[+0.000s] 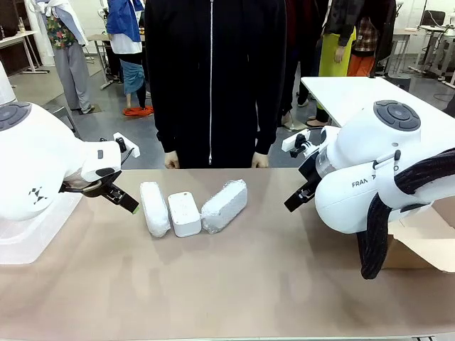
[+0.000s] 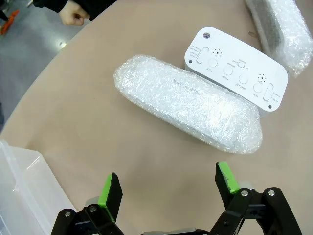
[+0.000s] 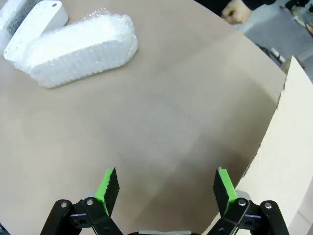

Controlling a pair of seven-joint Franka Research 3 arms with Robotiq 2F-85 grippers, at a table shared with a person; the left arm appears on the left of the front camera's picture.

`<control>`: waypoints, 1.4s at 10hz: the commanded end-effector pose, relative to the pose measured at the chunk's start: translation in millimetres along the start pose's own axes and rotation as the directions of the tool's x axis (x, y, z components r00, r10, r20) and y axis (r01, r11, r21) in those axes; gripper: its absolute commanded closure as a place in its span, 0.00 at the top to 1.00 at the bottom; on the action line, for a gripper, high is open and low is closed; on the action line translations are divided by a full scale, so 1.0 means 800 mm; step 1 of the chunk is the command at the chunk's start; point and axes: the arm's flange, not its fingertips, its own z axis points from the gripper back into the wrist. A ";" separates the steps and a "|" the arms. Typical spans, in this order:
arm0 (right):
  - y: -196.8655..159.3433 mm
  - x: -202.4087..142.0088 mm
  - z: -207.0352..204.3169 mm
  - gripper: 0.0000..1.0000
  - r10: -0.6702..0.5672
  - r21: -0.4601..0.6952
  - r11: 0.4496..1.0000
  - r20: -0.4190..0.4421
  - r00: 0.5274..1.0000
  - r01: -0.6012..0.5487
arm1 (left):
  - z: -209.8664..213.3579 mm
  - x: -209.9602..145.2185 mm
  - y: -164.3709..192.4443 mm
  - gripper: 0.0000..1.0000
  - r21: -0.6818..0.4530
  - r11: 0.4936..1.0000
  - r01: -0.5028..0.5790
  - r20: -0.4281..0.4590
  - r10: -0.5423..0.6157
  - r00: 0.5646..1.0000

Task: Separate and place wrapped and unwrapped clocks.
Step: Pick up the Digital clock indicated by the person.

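Three clocks lie side by side in the middle of the table. The left wrapped clock [image 1: 153, 208] [image 2: 188, 103] is in crinkly bubble wrap. Beside it sits the bare white clock [image 1: 184, 213] [image 2: 237, 78] [image 3: 34, 24], buttons facing up. The right wrapped clock [image 1: 225, 206] [image 3: 80, 49] [image 2: 283, 29] lies angled on its other side. My left gripper [image 1: 124, 200] [image 2: 168, 191] hovers open just left of the left wrapped clock, holding nothing. My right gripper [image 1: 298, 195] [image 3: 165, 188] is open and empty, well to the right of the right wrapped clock.
A person in black [image 1: 211, 78] stands at the far edge, fists [image 1: 170, 162] hanging just beyond the table. A clear plastic bin [image 2: 24, 191] sits close to my left gripper. A cardboard box [image 1: 419, 241] [image 3: 288, 147] stands beside my right gripper.
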 end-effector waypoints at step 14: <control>-0.010 -0.013 0.206 1.00 0.218 0.190 0.945 0.241 0.946 -0.266 | 0.184 -0.078 0.054 1.00 -0.137 0.983 0.121 0.229 -0.087 0.970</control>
